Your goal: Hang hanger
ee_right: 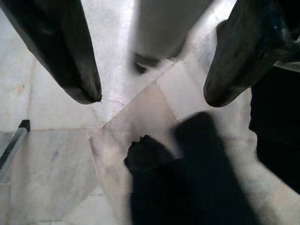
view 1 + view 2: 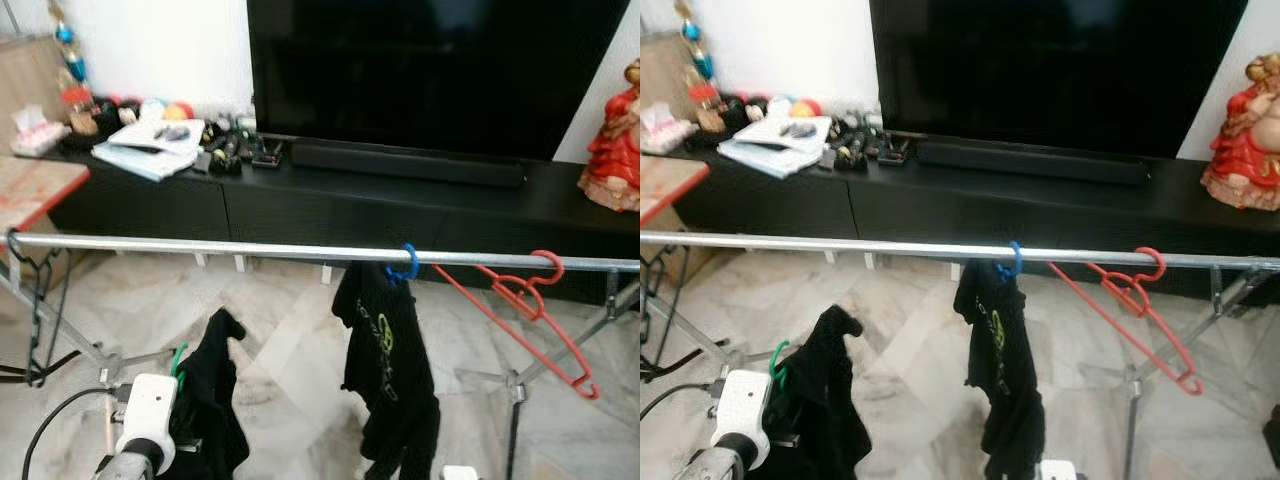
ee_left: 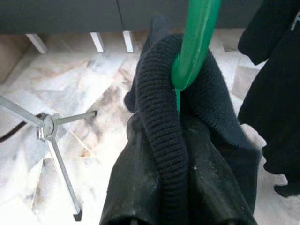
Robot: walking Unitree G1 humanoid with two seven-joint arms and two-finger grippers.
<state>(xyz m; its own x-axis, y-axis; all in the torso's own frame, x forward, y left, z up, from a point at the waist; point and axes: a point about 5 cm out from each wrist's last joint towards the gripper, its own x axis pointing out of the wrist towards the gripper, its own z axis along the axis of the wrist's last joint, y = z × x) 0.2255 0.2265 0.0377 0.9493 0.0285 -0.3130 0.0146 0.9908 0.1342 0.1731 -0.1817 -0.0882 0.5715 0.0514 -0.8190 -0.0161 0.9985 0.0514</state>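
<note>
Left gripper (image 3: 180, 187) clamps one green hanger (image 3: 194, 42) carrying a black garment (image 2: 215, 400), low at 7 o'clock, below the rail (image 2: 200, 247). Right gripper (image 1: 150, 93) is spread, holding nothing. Three hangers sit on the rail: blue hanger (image 2: 404, 266) with black shirt (image 2: 385, 380), red hanger (image 2: 525, 300) at 3 o'clock, bare black hanger at the left end.

A green printed logo is showing on the black shirt (image 2: 385, 375) hanging from the rail (image 2: 250, 250), but its letters are too blurred to read.

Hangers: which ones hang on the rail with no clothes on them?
The red hanger, bare at the rail's right end, and the black hanger, bare at its left end; the blue hanger carries a black shirt.
</note>
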